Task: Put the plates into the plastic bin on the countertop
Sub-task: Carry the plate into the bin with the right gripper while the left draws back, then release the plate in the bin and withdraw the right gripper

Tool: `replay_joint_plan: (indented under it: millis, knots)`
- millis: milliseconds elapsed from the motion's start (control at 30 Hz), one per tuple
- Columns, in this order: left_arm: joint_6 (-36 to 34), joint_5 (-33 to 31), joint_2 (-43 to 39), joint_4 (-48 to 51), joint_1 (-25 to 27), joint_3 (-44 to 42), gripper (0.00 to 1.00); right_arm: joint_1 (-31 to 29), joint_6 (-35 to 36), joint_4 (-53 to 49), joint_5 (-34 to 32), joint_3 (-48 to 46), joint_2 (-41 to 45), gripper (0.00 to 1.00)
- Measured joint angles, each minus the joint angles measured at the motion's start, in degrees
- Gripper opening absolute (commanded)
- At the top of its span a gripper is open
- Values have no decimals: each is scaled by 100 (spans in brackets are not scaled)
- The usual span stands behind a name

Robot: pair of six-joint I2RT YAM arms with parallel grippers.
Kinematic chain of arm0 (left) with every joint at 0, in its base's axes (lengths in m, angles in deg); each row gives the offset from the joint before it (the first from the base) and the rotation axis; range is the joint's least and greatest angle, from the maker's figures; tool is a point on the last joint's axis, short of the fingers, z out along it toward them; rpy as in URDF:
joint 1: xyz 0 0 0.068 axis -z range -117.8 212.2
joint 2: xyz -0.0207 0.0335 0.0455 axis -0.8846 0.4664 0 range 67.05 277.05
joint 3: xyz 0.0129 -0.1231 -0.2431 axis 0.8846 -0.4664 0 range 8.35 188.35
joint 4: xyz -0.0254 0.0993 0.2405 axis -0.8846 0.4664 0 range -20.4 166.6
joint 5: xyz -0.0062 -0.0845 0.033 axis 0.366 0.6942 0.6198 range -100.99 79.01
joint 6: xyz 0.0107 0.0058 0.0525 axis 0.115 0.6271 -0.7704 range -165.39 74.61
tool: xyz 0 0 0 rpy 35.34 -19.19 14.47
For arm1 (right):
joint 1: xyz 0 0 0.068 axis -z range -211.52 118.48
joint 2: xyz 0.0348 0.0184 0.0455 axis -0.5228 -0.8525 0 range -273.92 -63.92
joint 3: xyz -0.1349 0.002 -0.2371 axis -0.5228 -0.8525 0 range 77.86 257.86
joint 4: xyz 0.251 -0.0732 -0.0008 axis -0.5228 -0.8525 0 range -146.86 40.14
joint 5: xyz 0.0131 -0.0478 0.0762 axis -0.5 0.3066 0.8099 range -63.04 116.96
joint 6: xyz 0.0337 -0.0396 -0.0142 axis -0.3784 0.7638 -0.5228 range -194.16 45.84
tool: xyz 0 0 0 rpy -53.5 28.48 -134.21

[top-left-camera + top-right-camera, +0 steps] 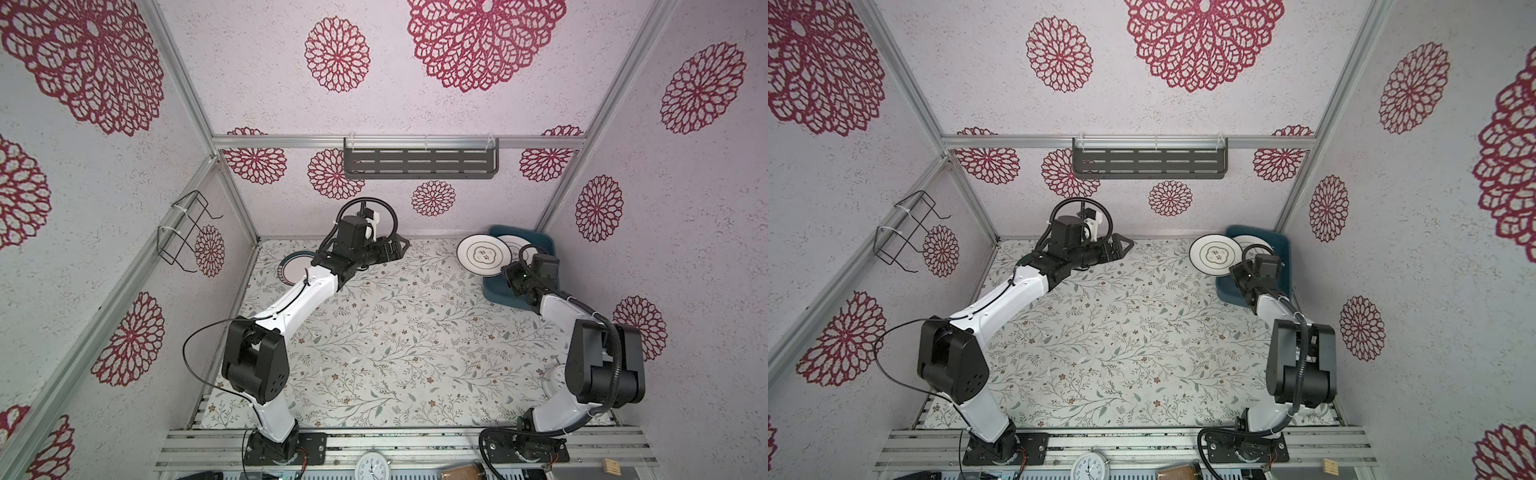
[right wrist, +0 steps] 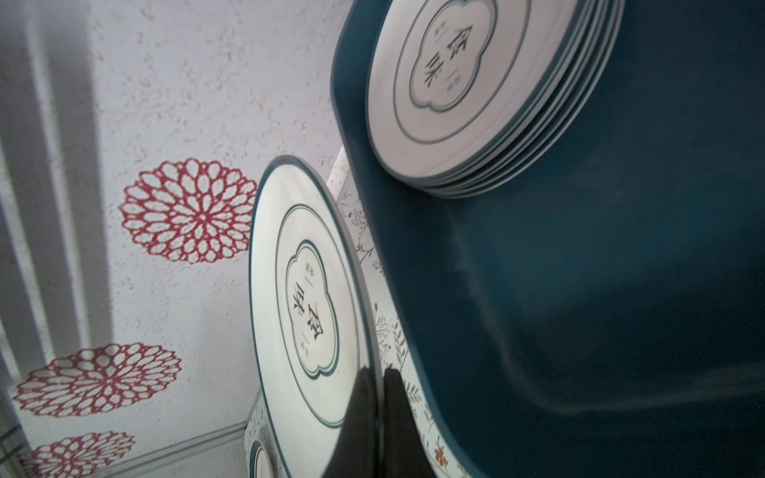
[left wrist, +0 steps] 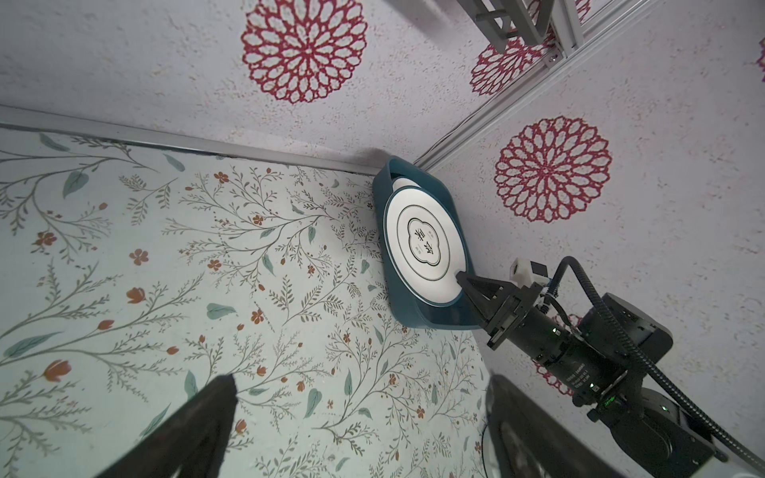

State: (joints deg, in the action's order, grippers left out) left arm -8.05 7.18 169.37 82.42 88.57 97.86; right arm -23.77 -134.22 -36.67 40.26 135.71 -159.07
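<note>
Left arm [image 1: 299,298], right arm [image 1: 559,305]: white link shells, black joint housings. Black base plates [image 1: 313,448], small screws. Corrugated black conduit [image 1: 619,365] along right arm; thin black cable [image 1: 185,350] loops off left arm. Right wrist barrel [image 3: 550,343]: green status lights, small white lettering. Right hand [image 3: 460,276]: black, triangular fingers [image 3: 480,289]. White bracket [image 1: 376,218] at left wrist.

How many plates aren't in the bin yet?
2: the clover plate gripped by the right end effector beside the bin; a green-rimmed plate on the countertop far left, under the left arm. Others may be hidden.
</note>
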Motion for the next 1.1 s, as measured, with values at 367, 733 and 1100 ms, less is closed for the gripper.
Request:
replay_joint_plan:
  millis: [367, 733, 1100]
  knots:
    - [-131, -514, 935, 323, 85, 896, 97, 826, -136, 280, 103, 879, -1073, 0]
    - [-92, -1075, 1526, 426, 59, 1497, 97, 1001, -256, 229, 149, 2092, -2343, 0]
    - [70, -1292, 1644, 413, -122, 1556, 97, 999, -258, -28, -151, 2282, -2549, 4]
